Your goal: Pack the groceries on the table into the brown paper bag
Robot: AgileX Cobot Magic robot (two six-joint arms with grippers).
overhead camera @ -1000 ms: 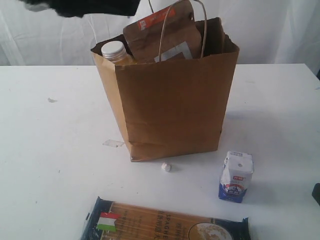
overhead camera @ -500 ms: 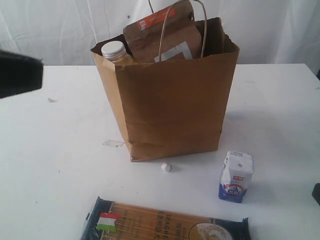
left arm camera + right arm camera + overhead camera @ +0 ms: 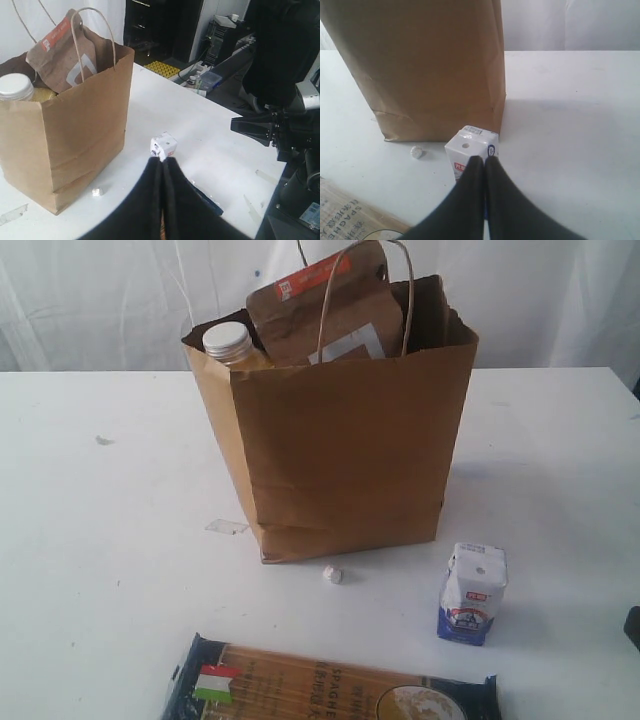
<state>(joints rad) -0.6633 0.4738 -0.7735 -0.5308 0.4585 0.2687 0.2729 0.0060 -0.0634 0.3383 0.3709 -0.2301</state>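
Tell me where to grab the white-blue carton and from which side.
Grip the white-blue carton across its two flat side walls, about mid-height, coming down from above. It stands upright and apart from the brown paper bag, so both walls look free.

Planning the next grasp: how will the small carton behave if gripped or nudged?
The carton stands upright, taller than wide, so a high nudge would probably tip it. Its flat sides look easy to grip, though likely dentable under hard squeezing.
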